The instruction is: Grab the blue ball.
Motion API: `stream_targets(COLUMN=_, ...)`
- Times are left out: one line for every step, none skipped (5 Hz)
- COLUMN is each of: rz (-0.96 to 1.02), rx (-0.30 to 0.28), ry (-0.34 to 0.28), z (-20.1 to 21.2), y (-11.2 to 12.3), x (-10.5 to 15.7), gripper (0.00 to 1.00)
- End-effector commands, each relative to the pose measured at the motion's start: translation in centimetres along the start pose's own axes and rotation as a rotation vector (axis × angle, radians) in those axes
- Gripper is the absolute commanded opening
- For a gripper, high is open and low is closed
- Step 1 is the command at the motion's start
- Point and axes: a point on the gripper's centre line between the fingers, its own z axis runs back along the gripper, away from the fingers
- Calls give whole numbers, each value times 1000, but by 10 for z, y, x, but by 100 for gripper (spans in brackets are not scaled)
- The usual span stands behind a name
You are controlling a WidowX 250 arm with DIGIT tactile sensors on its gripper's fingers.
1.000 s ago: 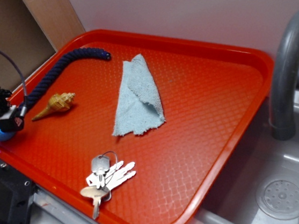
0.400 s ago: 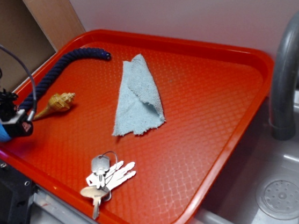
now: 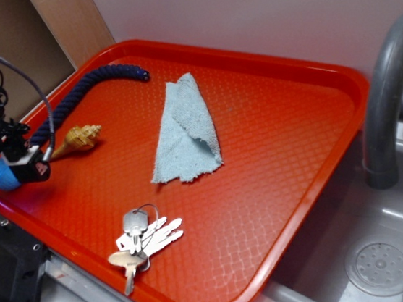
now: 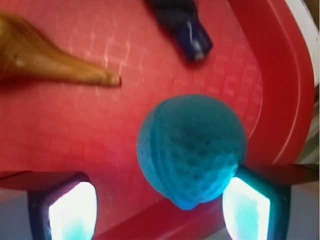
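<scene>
Though most of the scene reads fine, the key contact is only partly visible. Largest first: red tray point(image 3: 274, 150) fills the middle of the exterior frame; its lower edge is cut off at the frame bottom. Grey faucet point(image 3: 388, 93) at right edge, cropped on the right. Sink point(image 3: 387, 246) at lower right, also cropped, drain just visible.

Pale blue cloth point(image 3: 185, 131) lies folded at centre-upper tray. Dark navy rope point(image 3: 82, 95) curves across the upper left of the tray; its lower end vanishes behind the arm. In the wrist view only a blurred rope end point(image 4: 187, 32) shows at top centre. Keys point(image 3: 142, 239) lie at lower centre-left of the tray. Seashell point(image 3: 76, 140) sits at left, just right of the gripper; wrist view crops it at the upper left edge.

Gripper point(image 3: 7, 172) is at far left of the exterior frame, arm cut off by the frame edge. Blue ball point(image 4: 192, 150) sits between the fingers point(image 4: 67, 210) in the wrist view, lower centre-right, near the tray's rim. Right-hand pad touches or nearly touches it; left-hand pad stands clear with tray showing between. Jaws are partly spread, and a firm grip can't be confirmed. Exterior view shows a good part of the ball.
</scene>
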Motion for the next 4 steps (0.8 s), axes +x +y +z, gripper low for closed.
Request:
stream_targets(rz=41, rx=24, ry=-52, z=0, y=12, x=22, gripper=100)
stream_targets(rz=78, rx=33, ry=-66, z=2, y=14, x=31, gripper=100)
stream_targets(rz=88, rx=49, ry=-86, z=5, y=16, x=38, gripper=100)
stream_targets(rz=110, rx=94, ry=-85, z=-3, y=23, x=44, gripper=100)
